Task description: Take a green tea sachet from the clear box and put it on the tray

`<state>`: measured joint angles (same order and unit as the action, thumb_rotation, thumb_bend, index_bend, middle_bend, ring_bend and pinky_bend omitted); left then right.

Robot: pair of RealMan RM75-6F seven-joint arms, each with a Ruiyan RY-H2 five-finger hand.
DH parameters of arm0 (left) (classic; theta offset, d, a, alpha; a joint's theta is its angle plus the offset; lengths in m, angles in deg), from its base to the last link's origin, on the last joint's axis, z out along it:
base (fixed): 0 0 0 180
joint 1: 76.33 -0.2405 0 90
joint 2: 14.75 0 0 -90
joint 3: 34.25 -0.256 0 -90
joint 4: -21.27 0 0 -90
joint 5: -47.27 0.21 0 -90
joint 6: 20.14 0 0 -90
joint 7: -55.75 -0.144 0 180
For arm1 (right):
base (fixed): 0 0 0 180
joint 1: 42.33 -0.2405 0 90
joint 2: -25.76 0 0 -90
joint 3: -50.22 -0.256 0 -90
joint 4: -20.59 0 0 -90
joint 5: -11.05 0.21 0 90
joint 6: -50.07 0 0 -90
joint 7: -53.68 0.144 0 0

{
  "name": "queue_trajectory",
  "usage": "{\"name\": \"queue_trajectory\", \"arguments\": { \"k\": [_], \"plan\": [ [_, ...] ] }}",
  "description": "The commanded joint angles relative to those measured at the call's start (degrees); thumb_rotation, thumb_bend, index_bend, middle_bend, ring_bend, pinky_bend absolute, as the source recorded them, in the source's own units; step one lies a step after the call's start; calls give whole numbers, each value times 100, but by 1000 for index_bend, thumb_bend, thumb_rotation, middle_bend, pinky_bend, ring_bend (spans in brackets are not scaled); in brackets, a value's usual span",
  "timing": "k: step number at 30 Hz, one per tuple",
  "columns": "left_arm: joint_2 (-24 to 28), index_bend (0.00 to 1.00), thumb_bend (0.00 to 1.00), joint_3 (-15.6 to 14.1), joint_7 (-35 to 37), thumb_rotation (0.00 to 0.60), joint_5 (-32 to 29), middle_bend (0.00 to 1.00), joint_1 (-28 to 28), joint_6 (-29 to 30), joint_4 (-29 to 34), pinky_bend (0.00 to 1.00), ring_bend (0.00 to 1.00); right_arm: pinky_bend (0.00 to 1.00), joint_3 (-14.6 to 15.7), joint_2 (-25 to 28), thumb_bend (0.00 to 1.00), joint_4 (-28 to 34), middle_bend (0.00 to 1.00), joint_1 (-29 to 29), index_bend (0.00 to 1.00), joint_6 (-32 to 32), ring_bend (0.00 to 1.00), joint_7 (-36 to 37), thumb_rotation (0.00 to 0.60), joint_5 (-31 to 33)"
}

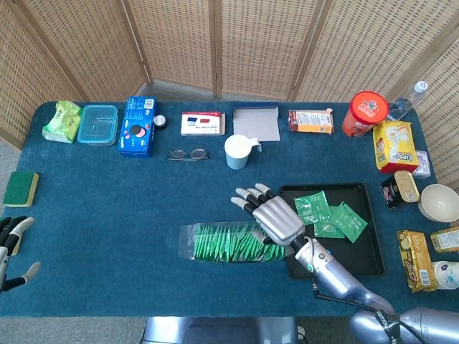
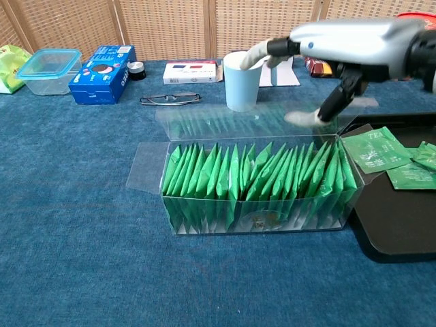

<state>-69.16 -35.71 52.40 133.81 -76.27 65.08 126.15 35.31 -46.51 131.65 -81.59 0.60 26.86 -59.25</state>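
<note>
The clear box [image 1: 226,244] [image 2: 255,184] lies open on the blue cloth, packed with a row of upright green tea sachets [image 2: 259,174]. My right hand [image 1: 272,215] [image 2: 334,44] hovers over the box's right end with its fingers spread toward the far left, and I see nothing in it. To its right is the black tray [image 1: 337,261] [image 2: 402,231], where three green sachets [image 1: 330,217] [image 2: 373,150] lie flat in the far half. My left hand [image 1: 14,251] hovers at the table's near left edge, fingers apart and empty.
A light blue cup [image 1: 238,151] [image 2: 242,82] stands just beyond the box, with glasses [image 1: 188,154] to its left. Boxes, a red can [image 1: 366,113] and snacks line the far edge. Packets and a bowl [image 1: 439,202] crowd the right side. A sponge [image 1: 21,188] lies far left.
</note>
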Motion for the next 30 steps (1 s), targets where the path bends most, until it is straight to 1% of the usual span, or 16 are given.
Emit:
{"name": "queue_trajectory", "arguments": {
  "k": [1, 5, 7, 9, 10, 12, 15, 17, 23, 30],
  "plan": [
    [-7, 114, 239, 2, -9, 600, 3, 122, 3, 1, 1, 236, 70, 107, -74, 173, 419, 48, 96, -124, 117, 111, 140, 55, 600, 166],
    [-15, 114, 239, 1, -33, 600, 8, 122, 14, -14, 8, 236, 69, 107, -95, 354, 451, 12, 97, -302, 127, 347, 142, 133, 600, 415],
    [-15, 114, 239, 6, -40, 600, 7, 121, 18, -13, 13, 236, 69, 107, -96, 426, 495, 1, 97, -396, 137, 479, 143, 192, 600, 544],
    [-16, 114, 239, 12, -36, 600, 8, 121, 21, -6, 18, 236, 69, 107, -87, 494, 574, -16, 97, -495, 156, 622, 145, 243, 600, 659],
    [-19, 114, 239, 16, -33, 600, 9, 121, 23, -3, 17, 236, 69, 107, -80, 528, 599, -27, 98, -557, 170, 699, 146, 265, 600, 716],
    [-27, 114, 239, 18, -29, 600, 18, 121, 26, 0, 13, 236, 69, 107, -70, 566, 655, -49, 102, -661, 253, 829, 151, 321, 600, 814],
    [-36, 114, 239, 16, -24, 600, 25, 120, 29, -3, 2, 236, 68, 107, -78, 585, 687, -101, 112, -808, 375, 988, 166, 438, 600, 956],
    [-43, 114, 239, 18, -14, 600, 22, 120, 27, 3, -10, 236, 68, 107, -74, 570, 700, -163, 126, -900, 423, 1041, 176, 479, 600, 1014],
    [-62, 114, 239, 25, 48, 600, 8, 120, 17, 21, -71, 236, 68, 107, -50, 535, 745, -307, 157, -1112, 500, 1114, 199, 625, 600, 1236],
    [-94, 114, 239, 36, 112, 600, 17, 120, 32, 14, -140, 236, 67, 102, 30, 570, 763, -407, 184, -1398, 590, 1202, 199, 625, 600, 1675]
  ]
}}
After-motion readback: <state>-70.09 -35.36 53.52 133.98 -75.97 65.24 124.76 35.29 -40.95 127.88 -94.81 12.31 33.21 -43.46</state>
